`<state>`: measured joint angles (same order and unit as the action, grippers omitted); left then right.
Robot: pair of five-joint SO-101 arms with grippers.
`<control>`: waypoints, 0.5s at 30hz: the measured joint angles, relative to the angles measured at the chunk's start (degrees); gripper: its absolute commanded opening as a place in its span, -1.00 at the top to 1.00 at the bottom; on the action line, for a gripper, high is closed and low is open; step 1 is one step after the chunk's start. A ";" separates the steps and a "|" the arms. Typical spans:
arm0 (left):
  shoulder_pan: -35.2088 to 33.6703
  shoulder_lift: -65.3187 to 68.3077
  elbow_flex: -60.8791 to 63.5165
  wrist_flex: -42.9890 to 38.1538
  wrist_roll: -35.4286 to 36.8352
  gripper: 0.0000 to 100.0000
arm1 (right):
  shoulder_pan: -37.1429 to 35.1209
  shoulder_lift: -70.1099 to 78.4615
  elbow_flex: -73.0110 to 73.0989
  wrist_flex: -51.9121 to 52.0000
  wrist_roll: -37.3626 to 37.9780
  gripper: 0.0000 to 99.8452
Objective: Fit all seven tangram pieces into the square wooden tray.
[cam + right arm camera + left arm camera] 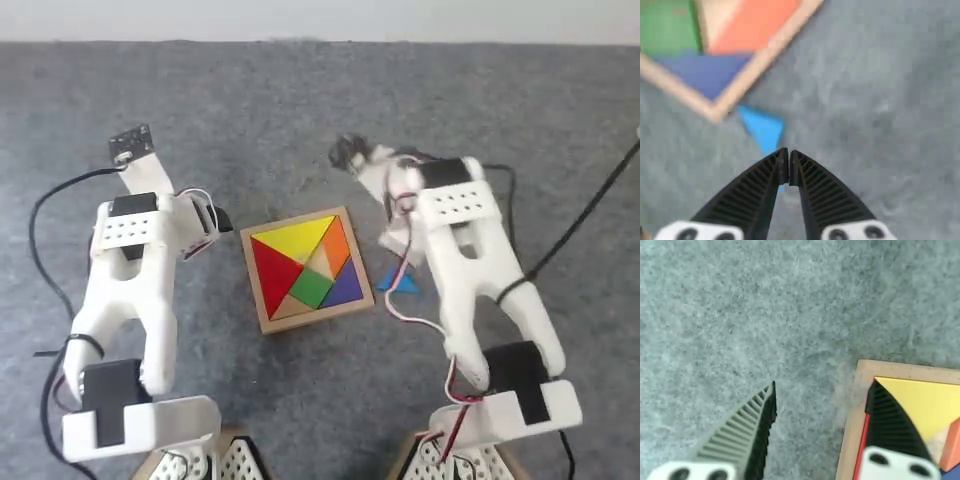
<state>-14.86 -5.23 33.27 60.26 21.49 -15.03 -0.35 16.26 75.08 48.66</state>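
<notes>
The square wooden tray point(262, 316) lies between the arms and holds yellow point(292, 240), red point(272, 270), orange point(336, 246), green point(312, 288) and purple point(345, 288) pieces. Bare wood shows in two triangular spots. A small blue triangle point(400, 283) lies on the carpet just right of the tray. My right gripper point(788, 152) is shut, its tips just over the blue triangle point(762, 127), beside a corner of the tray point(765, 55). My left gripper point(823, 385) is open, straddling the tray point(860, 370) at the corner by the yellow piece point(925, 400).
Grey carpet covers the whole table. The left arm point(130, 270) and the right arm point(460, 230) flank the tray, with black cables trailing beside each. Carpet beyond the tray is free.
</notes>
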 measured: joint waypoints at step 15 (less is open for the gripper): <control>0.00 0.00 0.00 0.00 0.00 0.46 | -7.38 -7.38 21.19 -14.95 5.01 0.61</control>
<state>-14.86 -5.23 33.27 60.26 21.49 -22.42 -7.74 37.45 60.13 53.67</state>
